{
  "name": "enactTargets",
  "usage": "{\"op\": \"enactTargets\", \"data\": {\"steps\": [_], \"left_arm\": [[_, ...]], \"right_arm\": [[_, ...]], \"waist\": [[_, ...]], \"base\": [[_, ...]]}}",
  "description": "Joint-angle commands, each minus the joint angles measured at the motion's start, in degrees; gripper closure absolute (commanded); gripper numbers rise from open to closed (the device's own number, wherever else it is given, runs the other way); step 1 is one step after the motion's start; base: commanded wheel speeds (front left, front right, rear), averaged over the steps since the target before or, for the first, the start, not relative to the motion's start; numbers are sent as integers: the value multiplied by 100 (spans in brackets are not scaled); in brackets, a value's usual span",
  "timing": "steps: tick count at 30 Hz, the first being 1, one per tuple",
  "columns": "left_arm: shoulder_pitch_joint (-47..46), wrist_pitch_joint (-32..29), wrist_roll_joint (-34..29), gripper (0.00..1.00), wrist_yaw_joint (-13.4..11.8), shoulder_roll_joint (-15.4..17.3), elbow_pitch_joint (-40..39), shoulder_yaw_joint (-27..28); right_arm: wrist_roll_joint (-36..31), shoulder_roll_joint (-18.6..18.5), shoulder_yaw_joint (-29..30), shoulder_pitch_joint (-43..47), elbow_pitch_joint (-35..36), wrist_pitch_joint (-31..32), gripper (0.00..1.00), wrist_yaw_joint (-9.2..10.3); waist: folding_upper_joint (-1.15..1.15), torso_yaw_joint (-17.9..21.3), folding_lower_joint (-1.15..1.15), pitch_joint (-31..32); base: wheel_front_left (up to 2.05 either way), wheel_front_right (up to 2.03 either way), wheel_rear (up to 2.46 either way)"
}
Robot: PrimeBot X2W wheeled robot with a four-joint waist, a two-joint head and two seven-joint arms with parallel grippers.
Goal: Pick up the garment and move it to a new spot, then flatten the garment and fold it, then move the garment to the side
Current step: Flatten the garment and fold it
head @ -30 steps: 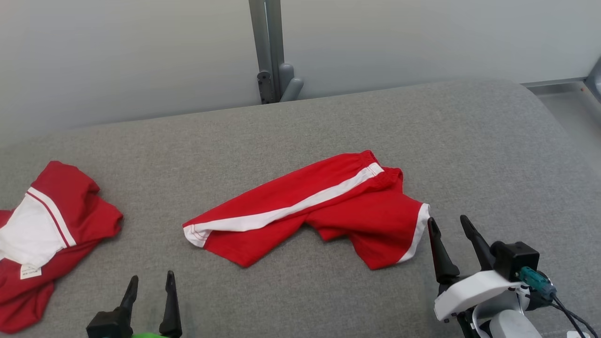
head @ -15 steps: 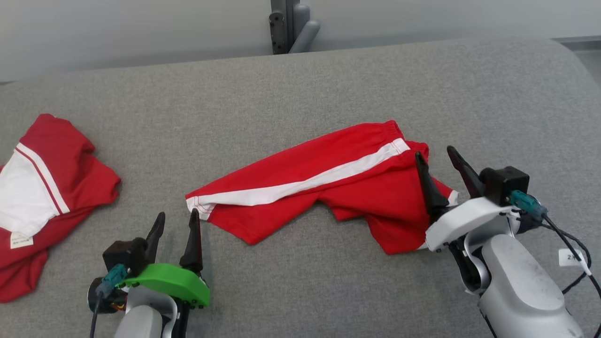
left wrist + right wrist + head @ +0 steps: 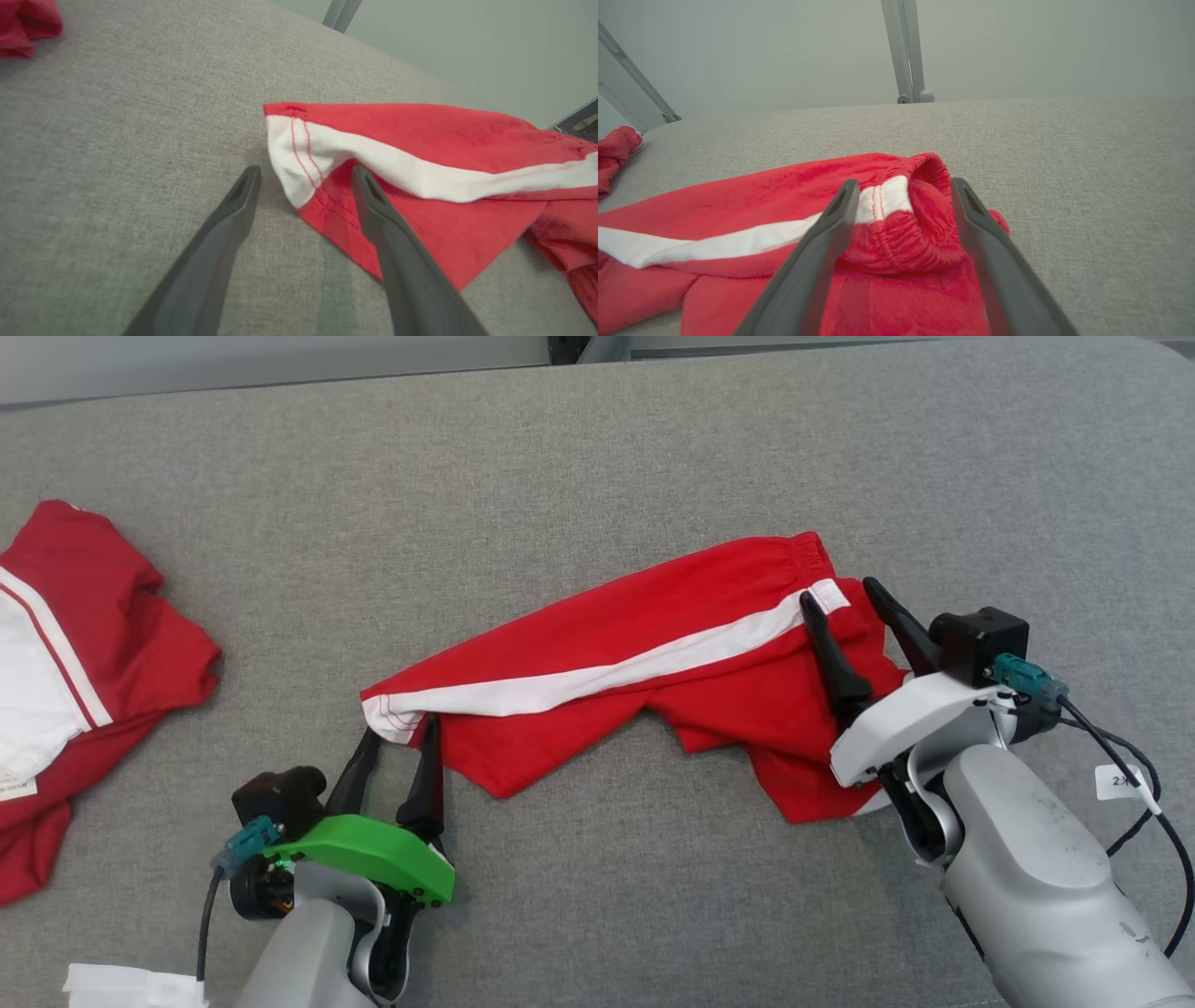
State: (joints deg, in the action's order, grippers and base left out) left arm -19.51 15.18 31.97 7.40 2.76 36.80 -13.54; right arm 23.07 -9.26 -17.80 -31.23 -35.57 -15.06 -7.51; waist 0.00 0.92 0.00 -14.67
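Observation:
The garment [image 3: 644,663] is a pair of red shorts with white side stripes, lying crumpled across the middle of the grey surface. My left gripper [image 3: 403,735] stands open at the white-hemmed leg end [image 3: 299,154], one finger over the cloth and one beside it. My right gripper [image 3: 842,595] is open above the elastic waistband [image 3: 920,219], whose gathered edge lies between the fingers. Neither gripper holds any cloth.
A second red and white garment [image 3: 84,644] lies bunched at the left edge of the grey padded surface [image 3: 560,457]. A grey post [image 3: 906,51] stands behind the far edge. A white paper scrap [image 3: 131,987] sits at the lower left.
The camera has tilted down. Both arms have reached forward: the left gripper up to the leg hem, the right gripper over the waistband. Both stay open.

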Motion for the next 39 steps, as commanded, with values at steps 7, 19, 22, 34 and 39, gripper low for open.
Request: {"op": "enactTargets", "data": {"steps": [7,19,22,34,39], "left_arm": [[-208,-5,201,0,12,118,-155,33],[-75,-5,195,57,12,128,-424,-188],[-37,-5,96,98,12,144,-437,-215],[54,-5,-178,100,12,421,-1236,-182],[-712,-5,-245,100,12,1055,-1561,-495]], "right_arm": [[79,-88,-146,-274,-121,-17,0,3],[217,-107,-425,-327,-153,-16,0,3],[295,-128,-511,-262,-61,-17,66,3],[699,-279,-306,-29,680,-17,100,3],[885,-388,-103,-396,1086,-17,100,3]], "waist": [[0,-3,0,-192],[0,-27,0,-214],[0,-22,0,-193],[0,26,0,364],[0,10,0,625]], "base": [[0,0,0],[0,0,0],[0,0,0],[0,0,0],[0,0,0]]}}
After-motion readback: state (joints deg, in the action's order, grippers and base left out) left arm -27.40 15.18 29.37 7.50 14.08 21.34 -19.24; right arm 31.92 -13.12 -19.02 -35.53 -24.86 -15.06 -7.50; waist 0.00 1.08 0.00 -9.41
